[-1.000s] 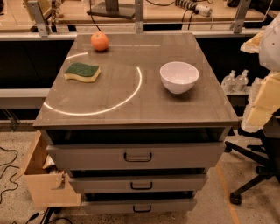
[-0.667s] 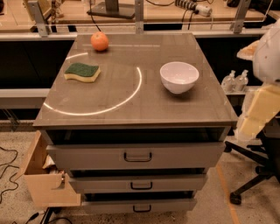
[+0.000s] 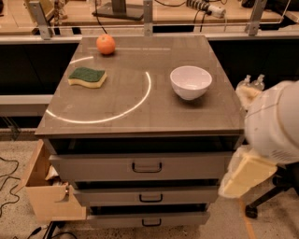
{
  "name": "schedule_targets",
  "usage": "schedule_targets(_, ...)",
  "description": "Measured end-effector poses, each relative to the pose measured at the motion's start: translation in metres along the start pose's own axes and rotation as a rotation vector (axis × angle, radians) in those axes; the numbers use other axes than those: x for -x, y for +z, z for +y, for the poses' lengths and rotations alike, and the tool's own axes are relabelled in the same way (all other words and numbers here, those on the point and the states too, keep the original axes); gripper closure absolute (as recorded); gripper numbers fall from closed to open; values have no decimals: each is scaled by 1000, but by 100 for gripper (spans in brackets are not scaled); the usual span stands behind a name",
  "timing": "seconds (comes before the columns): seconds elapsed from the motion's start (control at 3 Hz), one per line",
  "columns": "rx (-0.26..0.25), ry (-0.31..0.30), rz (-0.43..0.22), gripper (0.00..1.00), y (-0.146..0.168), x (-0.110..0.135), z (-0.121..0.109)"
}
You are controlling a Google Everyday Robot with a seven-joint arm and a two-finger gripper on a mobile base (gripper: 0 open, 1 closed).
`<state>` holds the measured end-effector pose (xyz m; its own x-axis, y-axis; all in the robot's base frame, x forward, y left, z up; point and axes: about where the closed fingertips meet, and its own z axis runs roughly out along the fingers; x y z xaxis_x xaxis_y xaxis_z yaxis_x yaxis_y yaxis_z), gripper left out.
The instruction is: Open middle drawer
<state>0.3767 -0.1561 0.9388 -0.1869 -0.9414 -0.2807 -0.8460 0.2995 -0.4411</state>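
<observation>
At the near edge, the lowest drawer (image 3: 150,219) of a grey metal cabinet shows its small handle. Just above it sits the middle drawer (image 3: 117,196), a low plain front with a dark loop handle (image 3: 151,198) at centre. Its front lies about in line with the fronts above and below. Above that is the taller top drawer (image 3: 103,167). An open cardboard box (image 3: 49,200) stands against the cabinet's left side.

To the right of the drawers, the robot's cream-coloured hand (image 3: 245,175) hangs below a rounded white arm (image 3: 275,126), near the cabinet's right corner and apart from every handle. It is wide open.

On the surface (image 3: 140,116), a curved line of light (image 3: 140,99) runs across the top. A green-and-yellow sponge (image 3: 87,77) lies on the left and a white bowl (image 3: 190,82) stands on the right. An orange (image 3: 106,44) sits at the far left. Beyond it runs a wooden bench (image 3: 187,14) carrying a power strip (image 3: 205,6).
</observation>
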Motion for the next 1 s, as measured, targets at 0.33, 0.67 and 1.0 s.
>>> schedule_targets(0.33, 35, 16, 5, 0, 63, -18, 57)
schedule_targets(0.67, 35, 16, 5, 0, 63, -18, 57)
schedule_targets(1.0, 54, -8, 20, 0, 85, -30, 73)
